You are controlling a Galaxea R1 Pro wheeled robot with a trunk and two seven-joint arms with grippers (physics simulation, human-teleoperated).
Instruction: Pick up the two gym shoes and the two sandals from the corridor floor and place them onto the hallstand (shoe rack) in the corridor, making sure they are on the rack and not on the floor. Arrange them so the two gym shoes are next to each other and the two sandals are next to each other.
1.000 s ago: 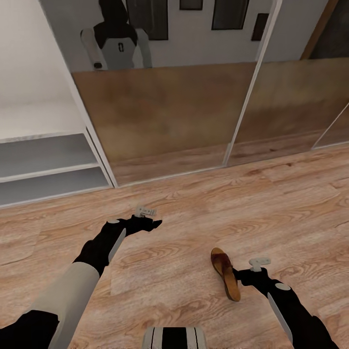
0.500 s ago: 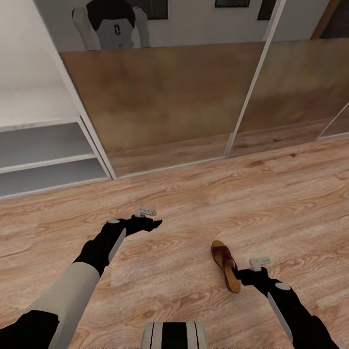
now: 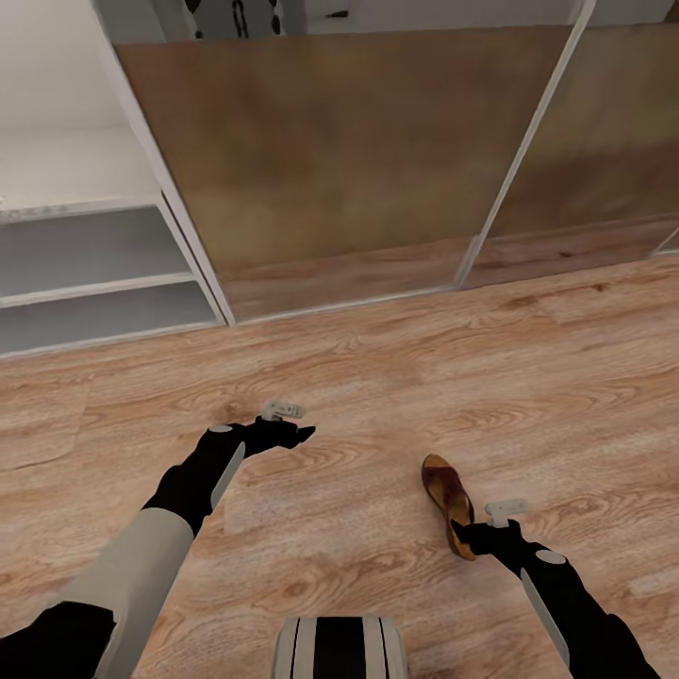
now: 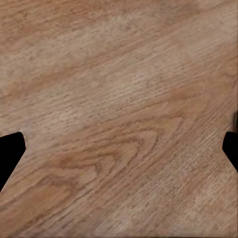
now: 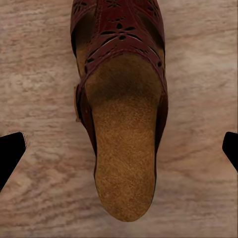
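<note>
One sandal lies on the wood floor right of centre, its long axis running near to far with the heel at the near end and the dark strapped toe pointing away toward the mirrored sliding doors. Just beside its heel sits the right gripper, and the right wrist view shows the sandal between fingertips spread wide apart. Well to the left, the left gripper hangs over bare floor, its jaws also apart, and the grey shoe rack stands at the far left.
</note>
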